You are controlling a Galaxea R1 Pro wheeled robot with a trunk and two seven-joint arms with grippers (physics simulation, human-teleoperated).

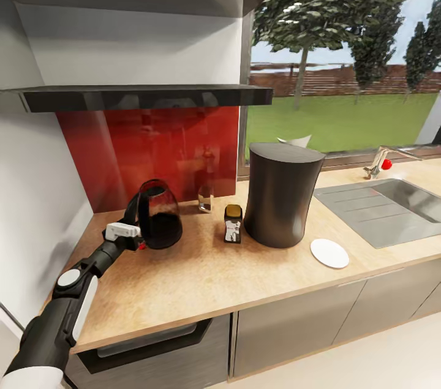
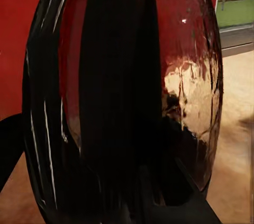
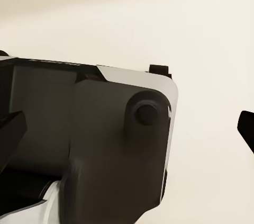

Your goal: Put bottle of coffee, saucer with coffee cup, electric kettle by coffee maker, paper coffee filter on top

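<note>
Left pincer [image 1: 136, 231] at kettle [image 1: 158, 214] handle; grip state can't tell. Kettle on table [image 1: 202, 279], left of coffee maker [image 1: 283, 194]. Jar [image 1: 233, 224] just left of maker, saucer [image 1: 329, 253] right.

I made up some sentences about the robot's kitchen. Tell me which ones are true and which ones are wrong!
1. The electric kettle stands on the kitchen countertop. True.
2. The bottle of coffee is up on the kitchen shelf. False: it stands on the countertop, between the kettle and the coffee maker.
3. The saucer has a cup on it. False: the saucer is bare, lying on the countertop beside the coffee maker.
4. The left gripper is at the kettle's handle. True, though its fingers are hard to make out, so an actual grasp cannot be confirmed.
5. The sink is on the far side of the coffee maker from the kettle. True.
</note>
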